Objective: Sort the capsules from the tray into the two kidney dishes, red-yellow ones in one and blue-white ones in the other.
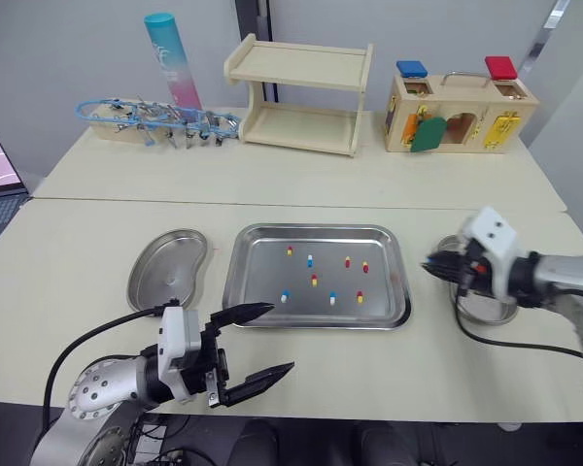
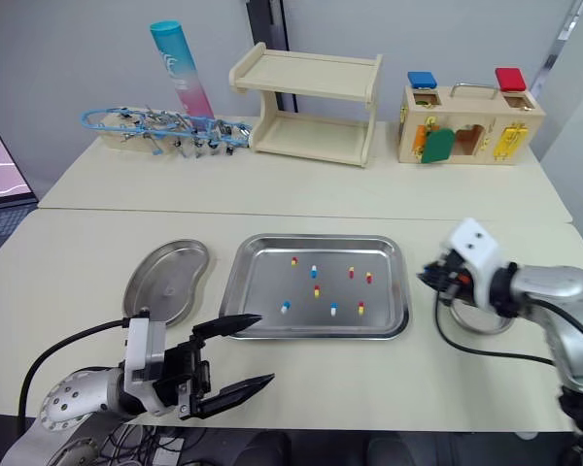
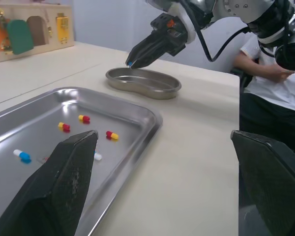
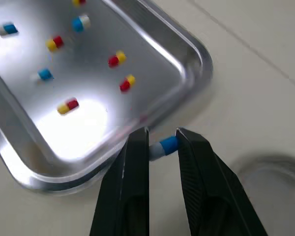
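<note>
You're pinching small blue-white capsule (image 4: 163,146) in right end effector (image 4: 161,137), hovering over bench (image 1: 272,184) between rectangular steel tray (image 1: 316,231) and right-hand steel kidney dish (image 1: 486,309). Be centring over dish bowl, lowering before letting go so nothing's bouncing out. Left end effector (image 1: 281,337) spread wide, hovering by tray's front-left corner.

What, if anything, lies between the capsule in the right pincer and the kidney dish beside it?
Nothing visible. The right pincer holds the blue-white capsule close by the right kidney dish, with only bare table between them.
</note>
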Robot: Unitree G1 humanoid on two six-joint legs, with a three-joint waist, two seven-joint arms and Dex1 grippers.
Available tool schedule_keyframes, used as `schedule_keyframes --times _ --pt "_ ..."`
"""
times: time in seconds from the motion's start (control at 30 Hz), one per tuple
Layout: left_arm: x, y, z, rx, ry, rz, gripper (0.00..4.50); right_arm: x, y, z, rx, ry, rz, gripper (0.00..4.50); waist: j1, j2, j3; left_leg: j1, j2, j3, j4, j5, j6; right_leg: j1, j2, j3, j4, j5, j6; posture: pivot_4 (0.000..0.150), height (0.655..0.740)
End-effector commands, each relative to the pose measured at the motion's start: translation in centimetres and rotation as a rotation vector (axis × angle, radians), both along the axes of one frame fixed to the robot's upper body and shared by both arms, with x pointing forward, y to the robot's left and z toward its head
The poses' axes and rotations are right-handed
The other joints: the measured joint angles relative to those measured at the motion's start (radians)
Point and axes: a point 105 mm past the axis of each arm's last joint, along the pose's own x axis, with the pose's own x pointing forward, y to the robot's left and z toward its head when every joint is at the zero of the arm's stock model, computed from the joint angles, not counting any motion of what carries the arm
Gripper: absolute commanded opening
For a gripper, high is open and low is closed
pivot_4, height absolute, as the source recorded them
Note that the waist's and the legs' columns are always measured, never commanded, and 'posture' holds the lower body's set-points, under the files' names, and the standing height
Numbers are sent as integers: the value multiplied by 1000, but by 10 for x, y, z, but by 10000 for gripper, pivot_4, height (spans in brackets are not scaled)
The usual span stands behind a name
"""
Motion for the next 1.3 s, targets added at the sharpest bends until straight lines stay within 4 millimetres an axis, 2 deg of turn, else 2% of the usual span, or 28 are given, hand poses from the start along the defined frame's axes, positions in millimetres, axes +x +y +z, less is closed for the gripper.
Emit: schedule_keyframes --times 0.03,0.13,0.2,0.63,0.67,0.73,1.0,1.03,1.23,1.3 --pt "-6 -8 9 -20 -35 -69 45000 -7 -30 8 -56 -18 -55 5450 -3 0 0 0 0 0 0 0 0 0 0 0 1 0 0 1500 7400" --pt "-7 -12 9 -21 -43 -104 45000 -13 -54 3 -109 10 -105 5450 -6 0 0 2 0 0 0 0 0 1 0 1 1 0 0 1500 7400" --pt "-7 -14 10 -27 -46 -114 45000 -14 -61 2 -126 13 -115 5450 -7 0 0 2 0 1 0 0 0 1 0 1 1 0 0 1500 7400" --pt "-4 -22 11 -60 -72 -117 45000 -4 -66 2 -126 -11 -132 5450 -3 0 0 2 0 1 1 0 0 2 0 1 0 0 0 1500 7400" --pt "-4 -22 11 -62 -72 -117 45000 -3 -66 2 -126 -14 -135 12656 -3 0 0 2 0 1 1 0 0 2 0 1 0 0 0 1500 7400" --pt "-4 -22 11 -64 -75 -117 45000 -2 -68 4 -129 -21 -144 17042 -3 0 0 2 0 1 1 0 0 2 0 1 0 0 0 1500 7400" --pt "-1 -19 9 -64 -79 -100 45000 1 -74 10 -130 -51 -163 43310 -3 0 0 3 0 1 1 0 0 2 0 1 0 0 0 1500 7400" --pt "0 -18 9 -64 -78 -89 45000 1 -75 12 -130 -59 -160 44860 -3 0 0 3 0 1 1 0 0 2 0 1 0 0 0 1500 7400" --pt "10 -5 5 -28 -107 26 45000 2 -73 15 -109 -120 -99 44860 -3 0 0 3 0 1 1 0 0 3 0 1 0 0 0 1500 7400" --pt "19 11 4 2 -110 150 45000 -2 -72 14 -124 -137 -51 44860 -3 0 0 3 0 1 1 0 0 3 0 1 0 0 0 1500 7400"
